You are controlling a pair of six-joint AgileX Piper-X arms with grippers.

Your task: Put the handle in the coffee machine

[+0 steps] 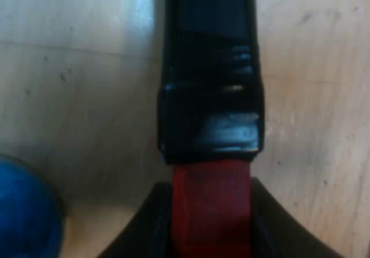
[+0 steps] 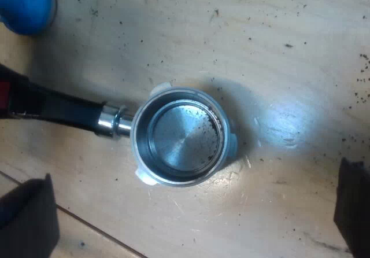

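Fingers [image 1: 151, 232] of my left gripper [image 1: 211, 195] press on either side of the red end [image 1: 211, 223] of the long dark handle [image 1: 211, 67], so I read that gripper as clamped on it, low over the pale wooden table [image 1: 75, 67]. From there the handle runs out to the round metal holder [image 2: 179, 136], which lies flat on the table, open side up. It has a few specks of coffee grounds [image 2: 202, 128] on its shiny floor, and more are scattered over the wood around it. My right gripper [image 2: 191, 212] hangs above the holder with its fingers spread wide, one to each side, touching nothing. A blue rounded tamper [image 2: 26, 3] stands on the table near the handle's red end, apart from it. I judge the step in hand to be letting go: the holder looks gripped but rests on the table, so most of the task is ahead. To do it well I would open the left gripper first, then raise the arm straight up so the handle stays on the table and does not catch and twist in the fingers. Only then would I swing away, giving the tamper room. At the machine the lugs [image 2: 159, 88] on the rim must meet their slots before I turn the handle to lock.
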